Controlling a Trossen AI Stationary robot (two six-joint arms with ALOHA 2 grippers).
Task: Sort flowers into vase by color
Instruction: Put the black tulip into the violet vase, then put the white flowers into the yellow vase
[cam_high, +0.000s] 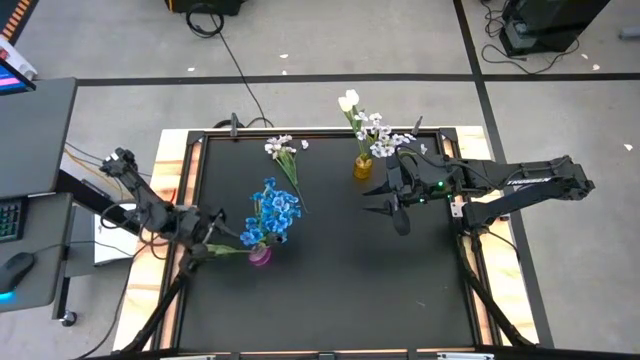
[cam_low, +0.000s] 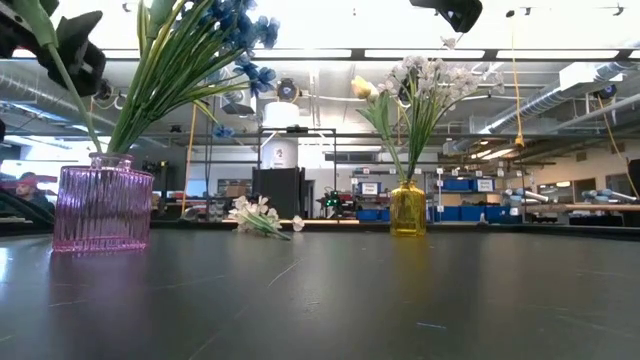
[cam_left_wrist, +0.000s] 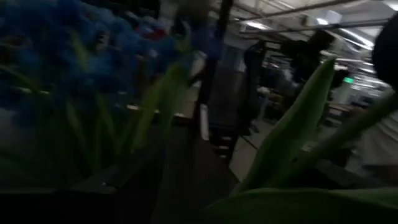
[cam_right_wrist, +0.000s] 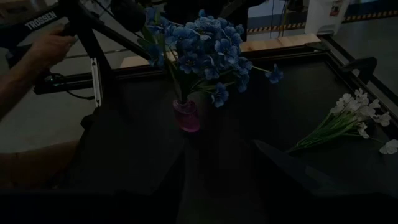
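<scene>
One spray of small white blossoms on a thin green stem (cam_high: 284, 152) lies flat on the black worktop (cam_high: 340, 270), near the far edge. It is the only flower not in a vase yet. Its blossoms point to the far left and its stem runs toward the near right, out to the middle of the worktop.

The right hand (cam_high: 383, 199) hangs over the worktop just beside the yellow glass vase (cam_high: 363, 167), which holds white tulip buds and white sprays. Its fingers are spread apart and hold nothing. The loose spray lies to this hand's left and a bit farther back. The stem end is the part closest to it.

The left hand (cam_high: 205, 238) sits by the pink ribbed glass vase (cam_high: 260, 256), full of blue blossoms (cam_high: 272, 213). Its fingers look open, right by the green stems, but I cannot tell if they touch them. The right hand seems a bit nearer to the loose spray.

The left wrist view is dark and blurry, with leaves, blue blossoms and the room showing. A person's hand and arm show in the right wrist view, beyond the worktop.
</scene>
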